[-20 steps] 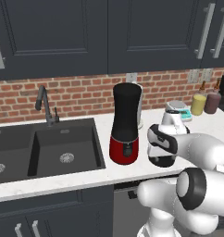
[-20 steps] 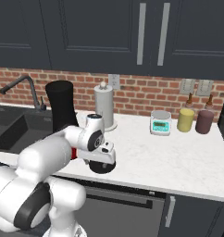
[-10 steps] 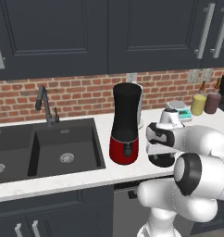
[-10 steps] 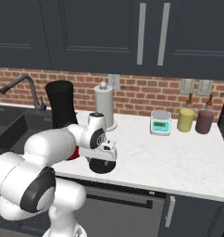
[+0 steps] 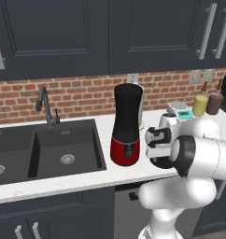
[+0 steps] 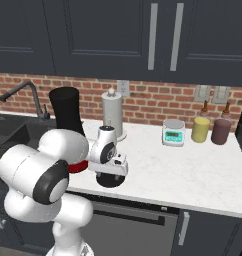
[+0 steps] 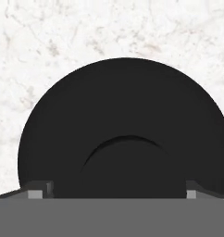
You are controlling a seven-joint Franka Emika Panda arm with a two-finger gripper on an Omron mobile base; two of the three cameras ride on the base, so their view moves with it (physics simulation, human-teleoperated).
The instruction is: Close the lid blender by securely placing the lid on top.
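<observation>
The blender (image 5: 128, 122) stands on the counter beside the sink, its dark tapered jar open at the top above a red base (image 6: 79, 167). The black lid (image 7: 125, 120) lies flat on the white marble counter just right of the blender, also seen as the lid (image 5: 161, 162) and the lid (image 6: 110, 180). My gripper (image 7: 116, 190) points straight down onto it, open, with one fingertip (image 7: 40, 187) on each side of the raised centre knob and apart from it. The hand hides most of the lid in both base views.
A double sink (image 5: 63, 149) with a faucet (image 5: 44, 105) lies left of the blender. Behind stands a paper towel holder (image 6: 112, 112). A small scale (image 6: 173, 132), a yellow jar (image 6: 200, 129) and a maroon jar (image 6: 221, 131) stand at the back right.
My hand has stayed over the lid, edging slightly lower and toward the back wall, while the arm's elbow has swung round in front of the cameras.
</observation>
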